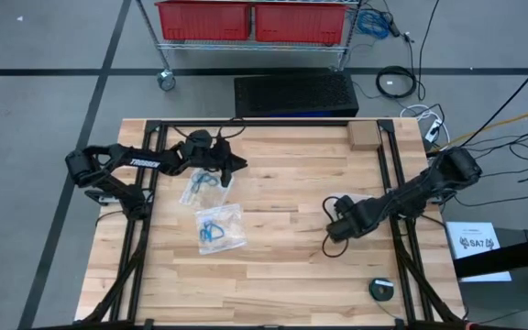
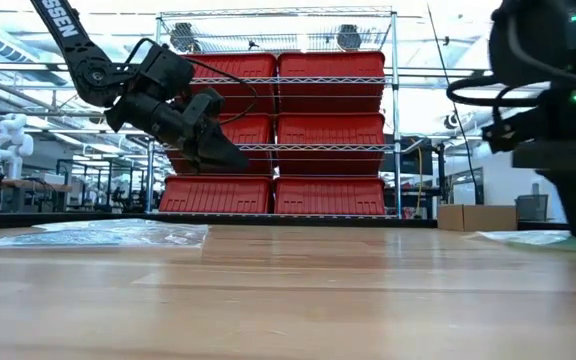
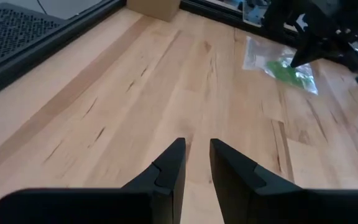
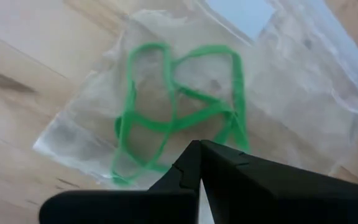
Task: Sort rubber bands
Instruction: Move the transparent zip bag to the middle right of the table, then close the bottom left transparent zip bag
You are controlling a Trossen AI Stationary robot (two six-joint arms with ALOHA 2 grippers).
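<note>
Green rubber bands (image 4: 178,115) lie in a clear plastic bag (image 4: 291,81) flat on the table at the right. My right gripper (image 4: 199,148) points down over this bag, shut, its tips just above the near edge of the green loops. Two more clear bags lie at the left, one with teal bands (image 1: 205,187) and one with blue bands (image 1: 216,229). My left gripper (image 3: 197,146) hovers well above the table beyond those bags, tilted slightly down. It is open by a narrow gap with nothing between its fingers. My right gripper comes at the bag of green bands from above with shut fingers (image 4: 229,163). The fingers themselves hide their tips' meeting with the bag, so I cannot tell whether they touch the plastic or stand just above it.
A cardboard box (image 1: 363,136) sits at the far right corner and a small round black thing (image 1: 382,288) near the front right. A black mat (image 1: 296,93) and a cart of red bins (image 1: 253,20) stand beyond the far edge. Bare wood lies between the arms.
</note>
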